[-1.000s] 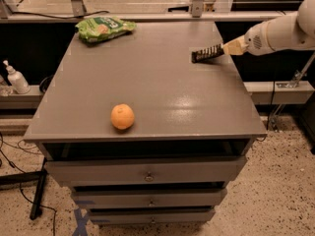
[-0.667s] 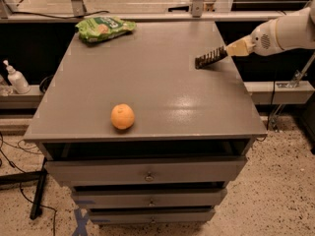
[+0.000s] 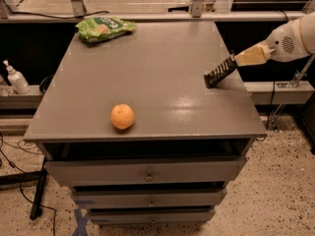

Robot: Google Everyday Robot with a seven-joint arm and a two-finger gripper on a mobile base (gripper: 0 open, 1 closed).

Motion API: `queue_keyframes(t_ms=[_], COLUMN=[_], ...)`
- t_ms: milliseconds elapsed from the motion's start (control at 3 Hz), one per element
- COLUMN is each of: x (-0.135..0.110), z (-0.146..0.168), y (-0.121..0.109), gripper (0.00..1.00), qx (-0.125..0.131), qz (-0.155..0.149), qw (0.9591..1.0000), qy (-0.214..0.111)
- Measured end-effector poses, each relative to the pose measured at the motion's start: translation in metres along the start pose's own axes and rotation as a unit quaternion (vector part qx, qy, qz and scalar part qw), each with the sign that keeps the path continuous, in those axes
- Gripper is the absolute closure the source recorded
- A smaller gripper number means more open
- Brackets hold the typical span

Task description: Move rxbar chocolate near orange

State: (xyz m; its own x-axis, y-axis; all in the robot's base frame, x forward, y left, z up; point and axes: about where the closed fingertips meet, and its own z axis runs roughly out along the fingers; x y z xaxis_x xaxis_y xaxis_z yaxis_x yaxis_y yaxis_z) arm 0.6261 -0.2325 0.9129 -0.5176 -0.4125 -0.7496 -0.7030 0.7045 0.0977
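Observation:
The orange (image 3: 122, 116) sits on the grey table top (image 3: 147, 73) near its front left edge. The rxbar chocolate (image 3: 220, 72), a black bar with pale lettering, is held tilted at the table's right side, its lower end close to or touching the surface. My gripper (image 3: 240, 59) comes in from the right on a white arm and is shut on the bar's upper end. The bar is well to the right of the orange and a little further back.
A green crinkly snack bag (image 3: 104, 28) lies at the table's back left corner. Drawers (image 3: 147, 173) are below the table top. A white bottle (image 3: 16, 78) stands on a low shelf at the left. A metal rail (image 3: 197, 16) runs behind the table.
My gripper has lifted the bar's held end, tilting it up, and moved it toward the front along the table's right side. The orange and bag have not moved.

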Motion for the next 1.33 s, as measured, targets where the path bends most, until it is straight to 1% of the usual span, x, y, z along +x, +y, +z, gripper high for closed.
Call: queue_keyframes(t_ms=[333, 667, 1000, 1333], x=[0.017, 0.034, 0.047, 0.054], z=[-0.010, -0.013, -0.008, 0.002], y=[0.030, 0.060, 0.090, 0.123], gripper=[1.00, 1.00, 1.00, 1.00], qx=[-0.036, -0.077, -0.122, -0.175], qz=[0.002, 0.010, 0.022, 0.030], qw=[0.9991, 0.9961, 0.9912, 0.9829], qy=[0.023, 0.041, 0.048, 0.051])
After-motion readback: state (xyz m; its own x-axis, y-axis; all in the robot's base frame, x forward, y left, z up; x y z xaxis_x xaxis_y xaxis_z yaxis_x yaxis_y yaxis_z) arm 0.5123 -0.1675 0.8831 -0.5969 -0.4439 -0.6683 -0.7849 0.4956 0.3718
